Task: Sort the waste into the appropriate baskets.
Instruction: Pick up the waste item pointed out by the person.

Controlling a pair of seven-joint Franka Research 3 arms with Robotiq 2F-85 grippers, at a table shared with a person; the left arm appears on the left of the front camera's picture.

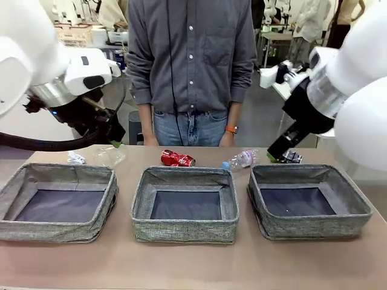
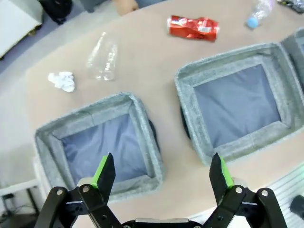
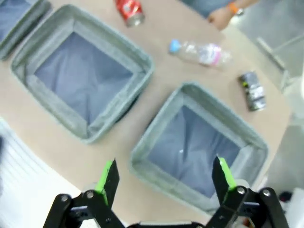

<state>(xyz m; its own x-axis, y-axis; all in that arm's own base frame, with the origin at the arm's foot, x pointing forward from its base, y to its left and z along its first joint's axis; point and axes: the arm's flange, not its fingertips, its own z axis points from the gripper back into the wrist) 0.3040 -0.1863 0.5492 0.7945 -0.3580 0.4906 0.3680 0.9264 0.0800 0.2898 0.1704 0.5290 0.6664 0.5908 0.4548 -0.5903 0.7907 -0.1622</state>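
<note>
Three grey fabric baskets stand in a row: left (image 1: 48,229), middle (image 1: 184,231), right (image 1: 314,226), all with bare dark bottoms. Behind them lie the waste pieces: a white paper wad (image 1: 75,158), a clear bottle (image 1: 109,155), a crushed red can (image 1: 177,159), a blue-capped bottle (image 1: 240,159) and a dark can (image 1: 291,157). My left gripper (image 2: 164,173) hangs open high above the left basket (image 2: 90,118). My right gripper (image 3: 165,178) hangs open high above the right basket (image 3: 223,111). Neither holds anything.
A person in a grey shirt (image 1: 190,48) stands at the far edge, one hand (image 3: 221,16) resting by the table. Bare tabletop runs in front of the baskets (image 1: 193,266). The baskets sit close together with narrow gaps.
</note>
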